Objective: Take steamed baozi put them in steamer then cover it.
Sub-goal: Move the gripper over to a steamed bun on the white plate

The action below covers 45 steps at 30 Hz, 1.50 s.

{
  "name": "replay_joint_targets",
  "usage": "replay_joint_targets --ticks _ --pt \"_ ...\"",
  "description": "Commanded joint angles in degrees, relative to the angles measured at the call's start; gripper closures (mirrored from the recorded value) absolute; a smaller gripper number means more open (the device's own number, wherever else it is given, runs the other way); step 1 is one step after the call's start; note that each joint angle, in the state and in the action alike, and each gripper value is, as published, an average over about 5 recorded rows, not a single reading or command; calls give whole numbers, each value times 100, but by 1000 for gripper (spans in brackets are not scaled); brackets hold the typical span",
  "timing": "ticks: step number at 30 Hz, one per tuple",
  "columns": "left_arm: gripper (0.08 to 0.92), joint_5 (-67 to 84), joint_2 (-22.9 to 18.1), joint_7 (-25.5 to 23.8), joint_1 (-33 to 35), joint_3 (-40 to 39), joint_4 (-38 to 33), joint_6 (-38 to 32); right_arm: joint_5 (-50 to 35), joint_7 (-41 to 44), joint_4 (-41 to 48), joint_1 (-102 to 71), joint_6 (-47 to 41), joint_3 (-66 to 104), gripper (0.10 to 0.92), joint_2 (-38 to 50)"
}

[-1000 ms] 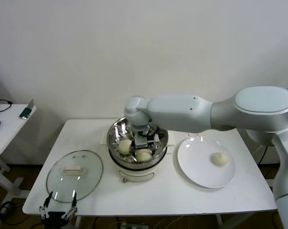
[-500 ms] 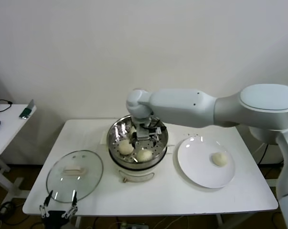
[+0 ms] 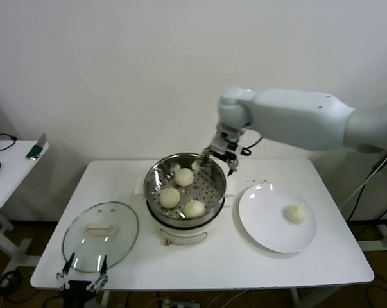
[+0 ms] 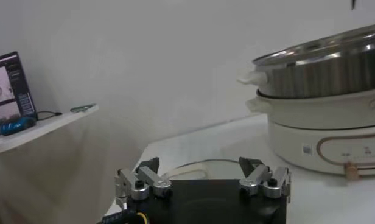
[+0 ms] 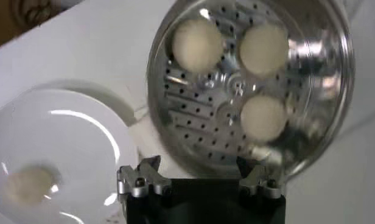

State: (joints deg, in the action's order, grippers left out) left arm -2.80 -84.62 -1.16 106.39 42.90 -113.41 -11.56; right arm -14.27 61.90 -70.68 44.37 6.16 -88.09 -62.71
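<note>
Three cream-white baozi [image 3: 184, 177] [image 3: 170, 197] [image 3: 194, 208] lie in the steel steamer [image 3: 156, 174] on its cream pot base; they also show in the right wrist view [image 5: 198, 44]. A fourth baozi [image 3: 295, 214] lies on the white plate [image 3: 260, 221]. My right gripper [image 3: 220, 159] is open and empty, raised above the steamer's right rim. The glass cover [image 3: 101, 235] with its cream bar handle lies flat on the table at the left. My left gripper [image 3: 83, 278] is open and empty at the front table edge just below the cover.
A small white side table [image 3: 7, 170] with a phone and a blue object stands at the far left. The steamer side [image 4: 321, 64] and pot base show in the left wrist view. The wall is close behind the table.
My right gripper has lifted out of the steamer and moved right, leaving a third baozi in the basket. The left arm has not moved.
</note>
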Motion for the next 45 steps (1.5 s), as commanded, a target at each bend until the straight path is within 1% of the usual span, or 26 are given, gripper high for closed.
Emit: replay_joint_targets --ticks 1,5,10,14,18,30,45 --pt "177 8 26 -2 -17 -6 2 4 -839 95 3 -238 -1566 -156 203 1769" --pt "177 23 33 7 -33 25 14 16 -278 172 130 -944 -1559 239 203 2133" --pt "177 80 0 28 -28 49 -45 57 528 187 590 -2049 -1442 1010 203 2406" --pt "177 49 -46 39 -51 22 -118 113 1028 154 1055 -2768 -1316 1717 203 2383" --pt "177 15 -65 40 -77 21 -135 140 1343 126 1379 -3282 -1288 2216 203 2246" --pt "177 20 -102 46 -82 75 -13 98 1762 90 2143 -3802 -1199 2772 203 1658" --pt "177 -1 -125 49 -123 70 75 87 1772 146 2127 -3835 -1203 2731 203 1527"
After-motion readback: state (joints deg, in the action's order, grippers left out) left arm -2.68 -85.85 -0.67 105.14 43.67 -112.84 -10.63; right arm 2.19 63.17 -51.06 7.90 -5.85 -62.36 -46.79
